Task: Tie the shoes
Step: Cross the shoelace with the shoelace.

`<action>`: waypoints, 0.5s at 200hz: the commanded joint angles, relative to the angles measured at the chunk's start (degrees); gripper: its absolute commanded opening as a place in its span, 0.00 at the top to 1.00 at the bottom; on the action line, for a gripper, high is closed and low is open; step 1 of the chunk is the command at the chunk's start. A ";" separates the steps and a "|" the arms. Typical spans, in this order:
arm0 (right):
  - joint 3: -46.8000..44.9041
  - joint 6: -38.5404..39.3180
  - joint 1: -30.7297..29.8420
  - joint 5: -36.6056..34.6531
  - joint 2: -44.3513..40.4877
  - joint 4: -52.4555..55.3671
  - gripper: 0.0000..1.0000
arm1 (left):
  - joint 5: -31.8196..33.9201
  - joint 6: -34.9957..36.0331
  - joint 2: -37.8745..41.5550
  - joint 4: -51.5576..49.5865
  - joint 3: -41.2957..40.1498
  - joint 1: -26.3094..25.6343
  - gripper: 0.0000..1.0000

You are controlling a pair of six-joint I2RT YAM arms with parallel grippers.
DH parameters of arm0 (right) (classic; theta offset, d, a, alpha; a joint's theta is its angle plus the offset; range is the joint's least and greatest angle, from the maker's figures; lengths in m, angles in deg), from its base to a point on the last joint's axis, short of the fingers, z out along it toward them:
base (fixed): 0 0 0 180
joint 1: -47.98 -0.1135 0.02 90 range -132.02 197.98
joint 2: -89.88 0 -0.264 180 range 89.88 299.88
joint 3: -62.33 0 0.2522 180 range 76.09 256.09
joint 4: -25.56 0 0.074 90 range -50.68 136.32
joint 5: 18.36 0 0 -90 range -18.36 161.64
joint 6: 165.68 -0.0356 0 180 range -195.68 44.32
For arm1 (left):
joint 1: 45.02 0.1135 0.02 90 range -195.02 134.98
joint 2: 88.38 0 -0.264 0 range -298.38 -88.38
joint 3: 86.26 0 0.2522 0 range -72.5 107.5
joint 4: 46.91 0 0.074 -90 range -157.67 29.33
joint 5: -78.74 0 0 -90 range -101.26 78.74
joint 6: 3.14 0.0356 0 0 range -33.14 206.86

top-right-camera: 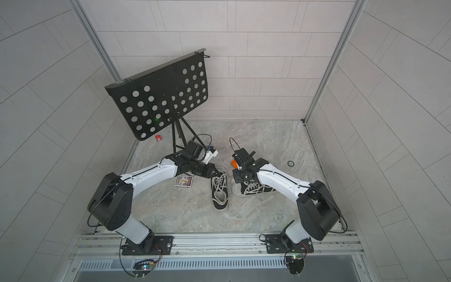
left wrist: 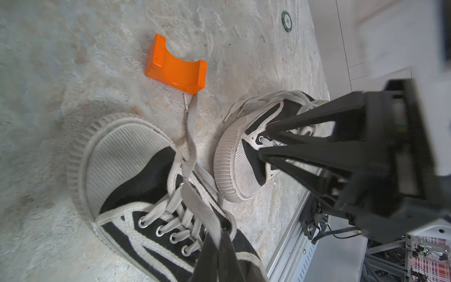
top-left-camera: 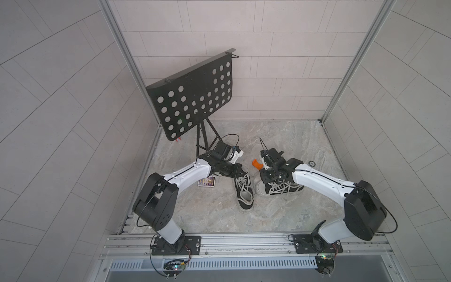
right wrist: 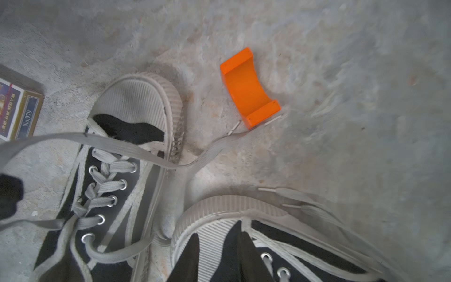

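- Both shoes lie about mid-surface [top-left-camera: 305,141]. The left-hand shoe [top-left-camera: 244,195] has its toe to the far edge and its heel to the near edge. The right-hand shoe [top-left-camera: 280,190] is just beside it, toe towards it and heel towards the right edge.
- I see no bow on either shoe. The laces are threaded through the eyelets, but their ends lie loose.
- My left pincer [left wrist: 218,241] is clenched on a lace [left wrist: 189,136] of the left-hand shoe. The lace's free end trails across the surface to just beside an orange block [left wrist: 175,66].
- My right pincer [left wrist: 263,141] hangs over the toe-end eyelets of the right-hand shoe. Its jaws are a little apart, and I can see nothing gripped between them.
- I judge this an early stage, with one lace in hand. Crossing, looping and cinching are all left to do on both shoes.
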 commanded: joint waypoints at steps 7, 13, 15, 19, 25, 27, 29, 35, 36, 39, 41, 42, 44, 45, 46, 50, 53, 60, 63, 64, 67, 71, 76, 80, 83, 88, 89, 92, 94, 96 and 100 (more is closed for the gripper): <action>1.44 -0.07 -1.98 2.29 4.52 -1.61 0.73 | -1.69 0.02 -0.26 0.42 -0.61 0.23 1.00; 1.88 0.09 -2.17 2.64 5.33 -1.89 0.73 | -1.58 0.05 -0.22 0.42 -0.61 0.44 1.00; 2.04 0.11 -2.23 2.77 5.69 -2.02 0.73 | -1.58 0.05 -0.25 0.42 -0.61 0.48 1.00; 2.27 0.23 -2.34 2.92 6.29 -2.18 0.73 | -1.58 -0.05 -0.25 0.42 -0.61 0.57 1.00; 2.63 0.28 -2.41 2.93 7.11 -2.56 0.73 | -1.67 -0.13 -0.28 0.49 -0.55 0.69 1.00; 2.71 0.31 -2.40 2.91 7.38 -2.67 0.73 | -1.71 -0.11 -0.31 0.46 -0.53 0.74 1.00; 2.84 0.36 -2.44 2.93 7.70 -2.81 0.73 | -1.70 -0.17 -0.34 0.54 -0.53 0.69 1.00; 3.10 0.47 -2.42 2.89 8.43 -3.09 0.73 | -1.77 -0.24 -0.43 0.47 -0.52 0.80 1.00; 3.18 0.55 -2.41 2.87 8.58 -3.12 0.73 | -1.76 -0.27 -0.39 0.49 -0.52 0.83 1.00; 3.31 0.56 -2.44 2.85 8.94 -3.26 0.73 | -1.76 -0.27 -0.39 0.51 -0.52 0.85 1.00; 3.38 0.68 -2.45 2.78 9.16 -3.31 0.73 | -1.82 -0.34 -0.47 0.51 -0.52 0.85 1.00; 3.41 0.70 -2.42 2.77 9.30 -3.32 0.73 | -1.83 -0.37 -0.50 0.51 -0.52 0.85 1.00; 3.52 0.72 -2.40 2.72 9.60 -3.37 0.73 | -1.89 -0.37 -0.52 0.51 -0.52 0.85 1.00; 3.61 0.77 -2.40 2.74 9.65 -3.39 0.73 | -1.91 -0.38 -0.52 0.47 -0.52 0.85 1.00; 3.70 0.79 -2.40 2.71 9.81 -3.45 0.73 | -1.92 -0.39 -0.52 0.49 -0.52 0.85 1.00; 3.88 0.89 -2.39 2.76 10.47 -3.48 0.73 | -1.99 -0.35 -0.51 0.51 -0.52 0.85 1.00; 4.03 1.02 -2.39 2.81 10.82 -3.50 0.73 | -2.03 -0.36 -0.60 0.51 -0.52 0.85 1.00; 4.33 1.23 -2.42 2.93 11.65 -3.67 0.73 | -2.10 -0.44 -0.61 0.51 -0.52 0.85 1.00; 4.46 1.29 -2.42 2.94 11.96 -3.78 0.73 | -2.11 -0.40 -0.65 0.51 -0.52 0.85 1.00; 4.52 1.27 -2.41 2.98 12.06 -3.77 0.73 | -2.11 -0.40 -0.67 0.51 -0.52 0.85 1.00; 4.66 1.39 -2.42 2.98 12.26 -3.83 0.73 | -2.11 -0.35 -0.70 0.51 -0.52 0.85 1.00; 4.88 1.47 -2.46 3.04 12.62 -3.83 0.73 | -2.11 -0.38 -0.70 0.51 -0.52 0.92 1.00; 5.09 1.59 -2.56 3.19 12.86 -3.86 0.73 | -2.10 -0.34 -0.66 0.52 -0.52 0.89 1.00; 5.26 1.60 -2.55 3.20 13.04 -3.86 0.73 | -2.11 -0.39 -0.69 0.52 -0.52 0.93 1.00; 5.33 1.60 -2.49 3.20 13.15 -3.92 0.73 | -2.11 -0.35 -0.74 0.51 -0.52 0.89 1.00; 5.47 1.60 -2.48 3.21 13.37 -3.87 0.73 | -2.11 -0.43 -0.79 0.51 -0.47 0.89 1.00; 5.51 1.56 -2.48 3.20 13.43 -3.91 0.73 | -2.11 -0.41 -0.79 0.56 -0.50 0.96 1.00; 5.57 1.52 -2.48 3.08 13.51 -3.89 0.73 | -2.11 -0.42 -0.82 0.52 -0.51 0.98 1.00; 5.62 1.47 -2.50 3.04 13.55 -3.93 0.73 | -2.15 -0.44 -0.86 0.56 -0.41 1.04 1.00; 5.63 1.44 -2.55 2.99 13.65 -3.87 0.73 | -2.14 -0.43 -0.87 0.52 -0.43 1.03 1.00; 5.62 1.36 -2.49 2.79 13.84 -3.86 0.73 | -2.13 -0.53 -0.81 0.51 -0.44 1.00 1.00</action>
